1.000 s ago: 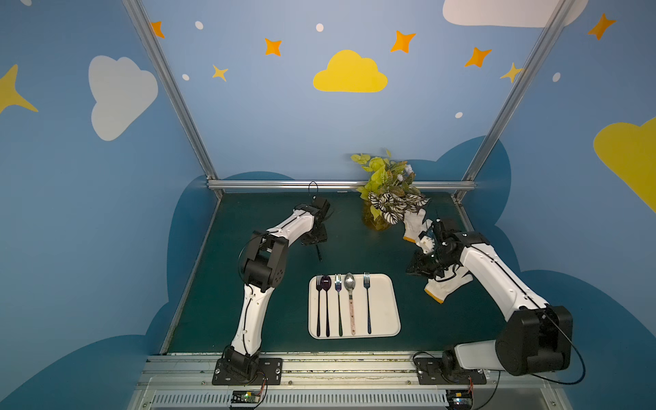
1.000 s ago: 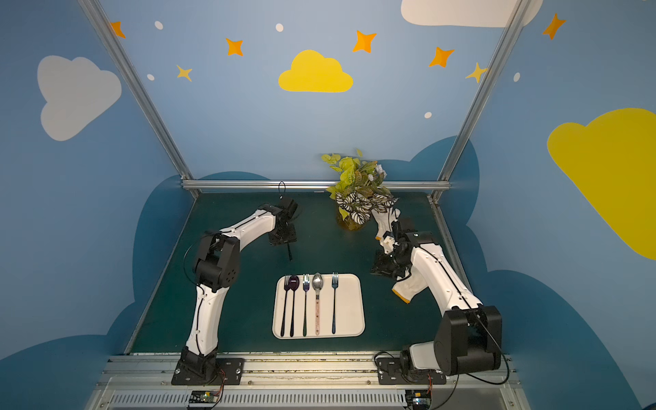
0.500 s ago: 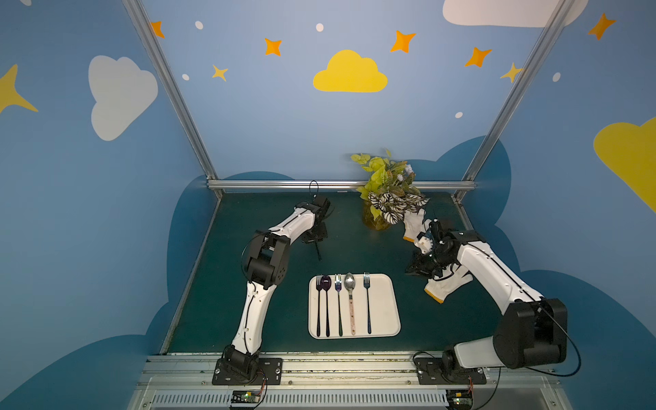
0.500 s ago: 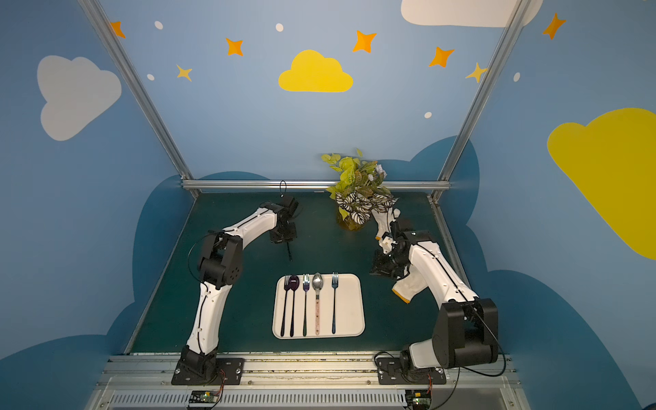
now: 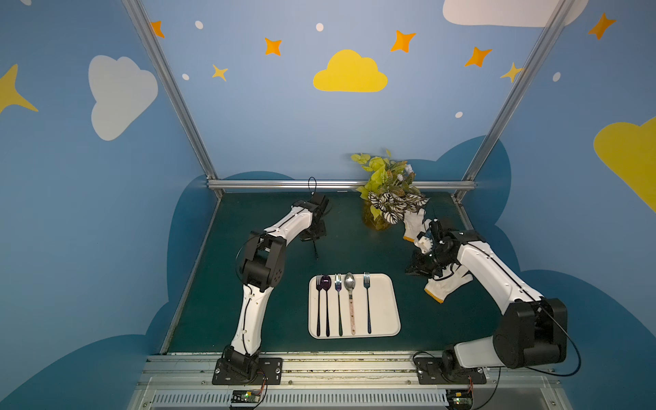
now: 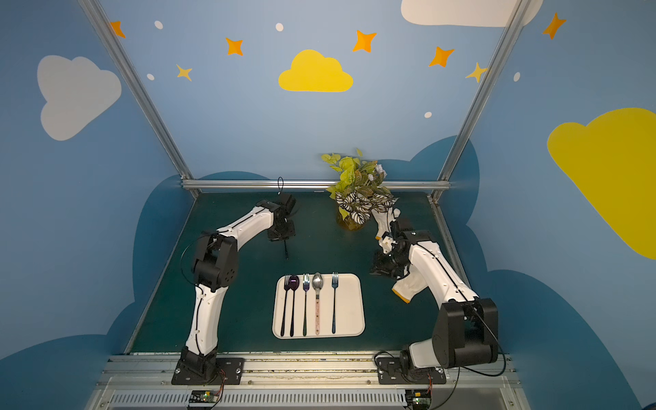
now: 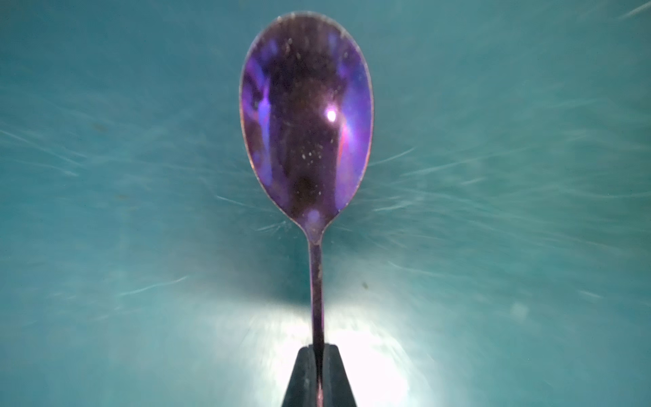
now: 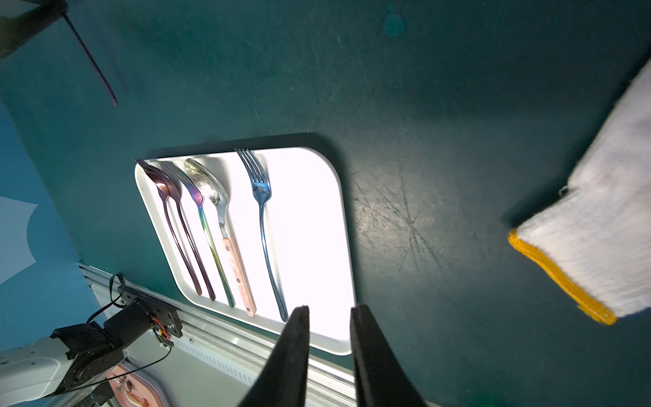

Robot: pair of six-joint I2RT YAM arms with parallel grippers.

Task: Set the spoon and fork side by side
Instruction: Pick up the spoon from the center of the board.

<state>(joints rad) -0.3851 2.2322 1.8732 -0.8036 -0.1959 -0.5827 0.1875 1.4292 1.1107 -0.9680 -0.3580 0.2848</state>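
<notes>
My left gripper [image 7: 318, 349] is shut on the thin handle of a purple spoon [image 7: 305, 116], whose bowl points away from the jaws over the green mat. In both top views it holds the spoon [image 5: 315, 250] at the back of the mat, behind the white tray [image 5: 385, 312]. On the tray lie a blue fork [image 5: 367, 301], a silver spoon with a pink handle [image 5: 350, 298] and other cutlery in a row. Right of the tray my right gripper [image 8: 329, 310] hangs open, its narrow gap empty.
A potted plant [image 5: 385, 198] stands at the back right. One white glove [image 5: 447, 284] with a yellow cuff lies under the right arm, another [image 5: 413, 223] beside the plant. Metal frame posts and blue walls enclose the mat.
My left gripper still holds the spoon's handle at the back of the mat. The right arm has barely shifted.
</notes>
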